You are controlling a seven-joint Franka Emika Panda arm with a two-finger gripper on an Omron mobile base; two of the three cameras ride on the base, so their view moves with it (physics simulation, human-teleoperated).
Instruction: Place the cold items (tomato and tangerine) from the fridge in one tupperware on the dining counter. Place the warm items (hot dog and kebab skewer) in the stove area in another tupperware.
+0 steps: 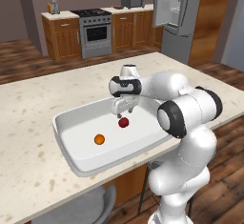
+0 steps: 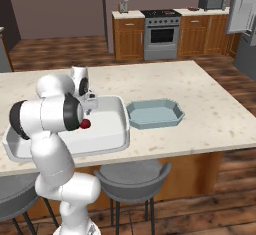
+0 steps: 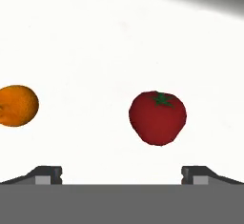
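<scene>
Gripper: the gripper (image 3: 121, 173) hangs over the white tray, jaws spread wide and holding nothing; its dark tips stand far apart at the bottom of the hand view.
Tomato: the tomato (image 3: 157, 117) is a glossy dark red ball with a small green stem scar, lying on the tray floor below the gripper.
Tangerine: the tangerine (image 3: 15, 105) is a smooth bright orange ball, apart from the tomato, on the same floor.
White tray: the white tray (image 1: 64, 135) is rectangular, with rounded corners and a thick raised rim.
Teal container: the teal container (image 2: 154, 113) is shallow, with cut corners, just beside the tray.
Dining counter: the dining counter (image 1: 33, 99) is beige speckled stone and bears both containers.
Fridge: the fridge (image 1: 177, 15) is grey steel, with its door open.
</scene>
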